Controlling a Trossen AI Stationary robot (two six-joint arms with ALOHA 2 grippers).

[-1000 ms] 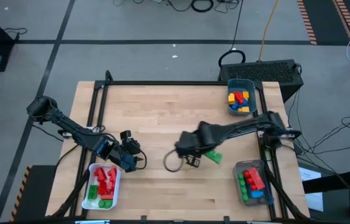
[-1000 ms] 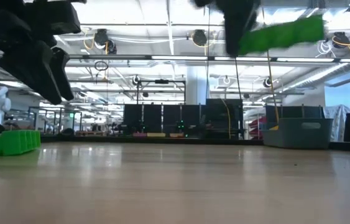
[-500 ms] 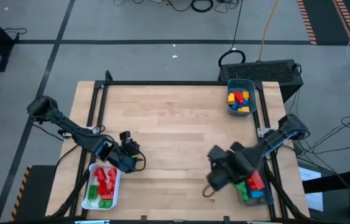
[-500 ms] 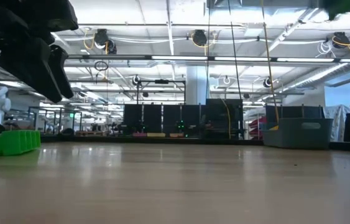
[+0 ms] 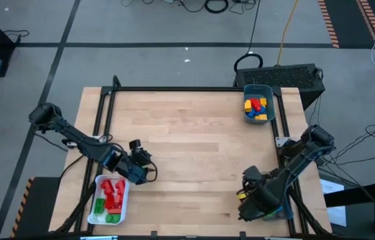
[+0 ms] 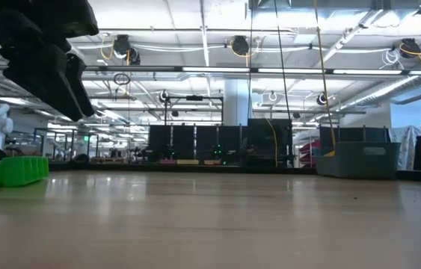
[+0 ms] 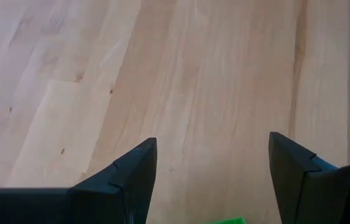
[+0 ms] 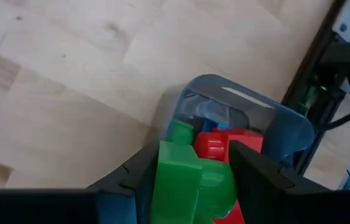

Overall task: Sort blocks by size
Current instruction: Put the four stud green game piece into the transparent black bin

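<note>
Right end effector point(image 8: 190, 180) sits over the clear bin point(image 8: 286, 134) at the near-right corner of the bench point(image 5: 187, 133), and you can see in its wrist view that the fingers are clamped on a green block point(image 8: 190, 183). The bin lies directly beneath and just ahead of that block, with red, green and blue blocks already inside it. The held block's long axis appears to run across the fingers, roughly level, though part of it is hidden by the fingers. In my judgement, release is the pending move: the block only has to drop straight down.

Left end effector point(image 7: 212, 180) waits at the near left, just beside the white bin point(image 5: 98, 200) holding red and green blocks. Its fingers stand wide apart over bare bench, gripping nothing. A green block point(image 6: 14, 170) lies on the bench close to it.

The teal bin point(image 5: 258, 107) at the far right holds yellow, red and blue blocks.

Against one second ago: the right arm has swung from mid-bench to the near-right bin, carrying the green block with it. The left arm has not shifted.
</note>
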